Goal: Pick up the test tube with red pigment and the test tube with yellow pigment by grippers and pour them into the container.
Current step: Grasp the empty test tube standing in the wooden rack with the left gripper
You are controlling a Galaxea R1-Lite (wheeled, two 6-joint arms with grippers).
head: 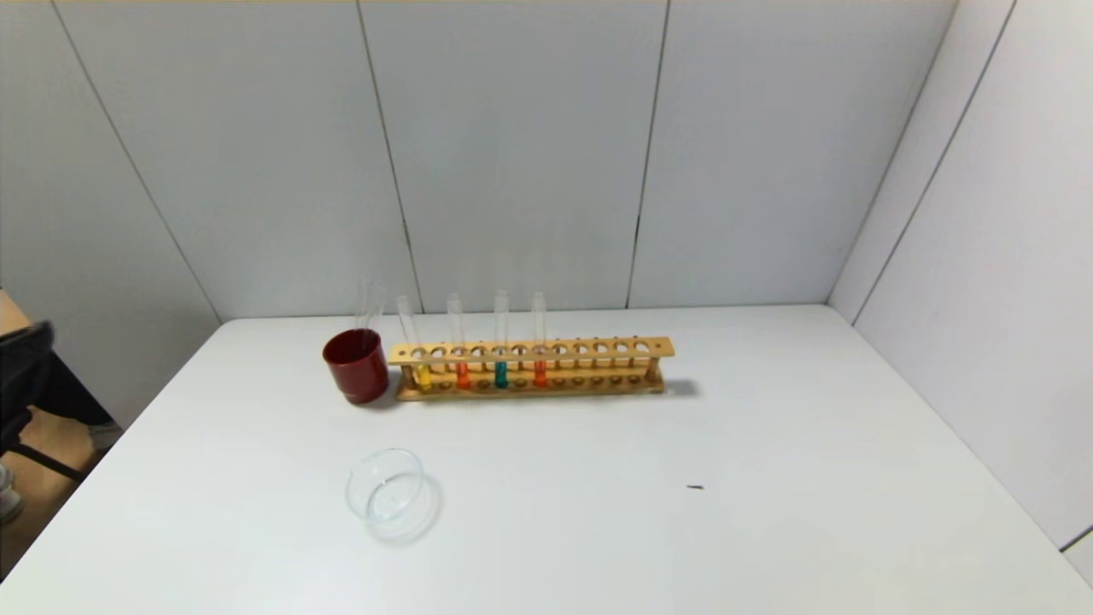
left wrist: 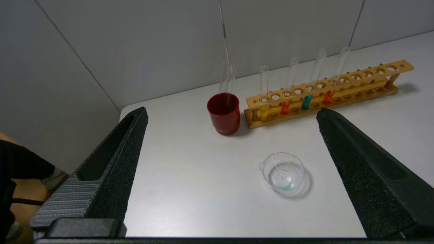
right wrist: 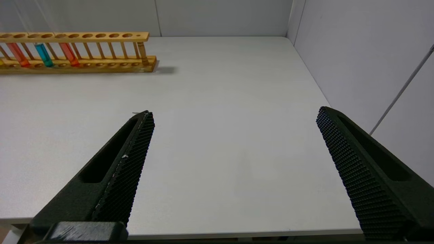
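Fingers first: left gripper (left wrist: 230,115) spread wide with nothing between the pads, right gripper (right wrist: 234,115) same deal, wide apart and holding nothing. Head view: neither arm showing, just the white table (head: 768,478) with a wooden rack (head: 534,369) toward the back wall. Four tubes standing in the rack's left half: test tube with yellow pigment (head: 417,354) at the left end, leaning a bit, then test tube with red pigment (head: 459,350), a teal tube (head: 500,346), and a second orange-red tube (head: 539,346). Dark red cup (head: 357,366) just beside the rack's left end, with a couple of clear tubes poking out of it. Container (head: 386,489) sitting nearer the robot, well apart from the rack, in front of the cup. Left wrist view: hovering over the table's near left side, looking across the container (left wrist: 284,173) to the cup (left wrist: 223,113) and rack (left wrist: 330,91), yellow tube (left wrist: 263,101) upright in the end hole next to the cup. Right wrist view: hanging over bare table on the right, rack's right end (right wrist: 101,51) far off, red (right wrist: 18,54), teal (right wrist: 43,55) and red (right wrist: 69,54) liquid visible.
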